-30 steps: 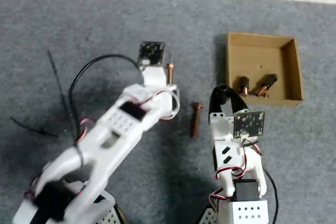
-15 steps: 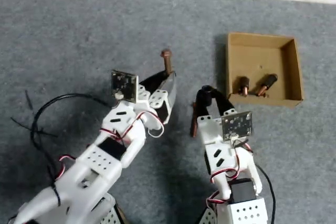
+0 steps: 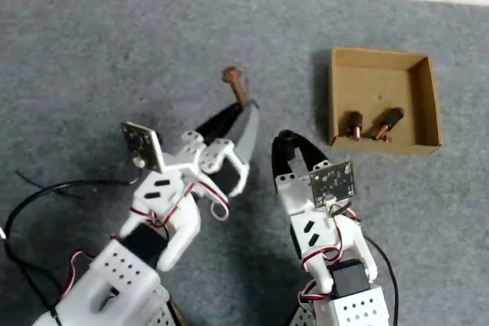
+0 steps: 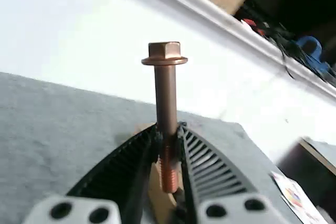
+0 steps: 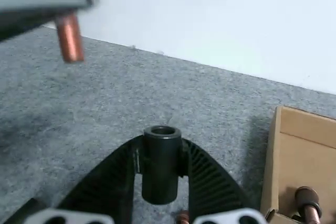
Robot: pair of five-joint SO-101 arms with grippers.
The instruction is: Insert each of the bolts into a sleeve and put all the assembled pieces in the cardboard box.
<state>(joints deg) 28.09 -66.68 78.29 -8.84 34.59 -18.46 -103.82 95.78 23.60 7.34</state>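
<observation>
High view, L to R: the left gripper (image 3: pixel 243 106) has risen over the last sec and swung up. It is clamped on a copper bolt (image 3: pixel 233 80), which a sec ago was already held lower over the grey mat (image 3: pixel 114 51) and is now lifted clear, head up and away from the arm. Left wrist view confirms: the jaws pinch the threaded end of the bolt (image 4: pixel 165 103), w/ shank and hex head standing free above the left gripper (image 4: pixel 167 128).

The right gripper (image 3: pixel 293 145) has slid left, away from the cardboard box (image 3: pixel 382 53) and toward the left one. The two now sit near each other but apart. Right wrist view: the right gripper (image 5: pixel 160 148) is closed around a dark sleeve (image 5: pixel 160 161), upright w/ its bore open on top. The bolt's threaded tip (image 5: pixel 69 38) hangs off to one side, not yet over the bore. A copper bit (image 5: pixel 182 216) peeks below the jaws, prob the spare bolt that lay on the mat a sec ago.

Two assembled pieces (image 3: pixel 355 124) (image 3: pixel 387 121) lie in the box, unchanged.

Meaning: both parts are in hand and closing in, so insertion looks next, though the bolt prob needs re-aiming first.
</observation>
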